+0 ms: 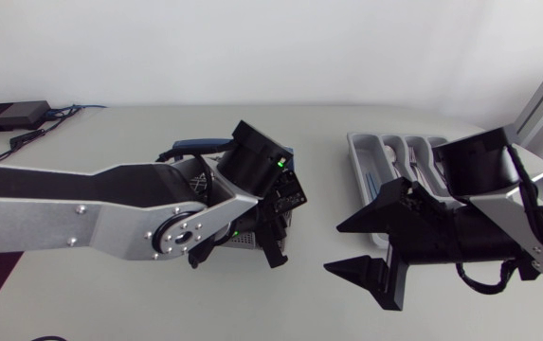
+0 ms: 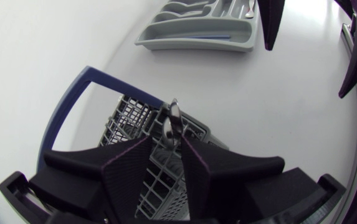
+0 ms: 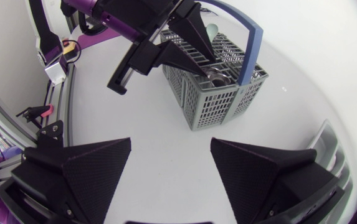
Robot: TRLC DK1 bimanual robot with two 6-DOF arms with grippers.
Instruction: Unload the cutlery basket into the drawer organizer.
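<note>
In head view, basket (image 3: 218,93) covered by left arm (image 1: 110,213), except handle (image 1: 200,145) and one mesh corner. Contents largely screened by mesh walls and by left gripper (image 2: 167,138) above basket. Type of cutlery piece (image 2: 173,119) clamped between its fingers (image 2: 131,168) not identifiable; lower end hidden inside basket. Well apart from basket, organizer (image 1: 361,156) covered by right arm (image 1: 498,218) on side away from basket; cut off at edge in both wrist views. Items inside include a spoon.
</note>
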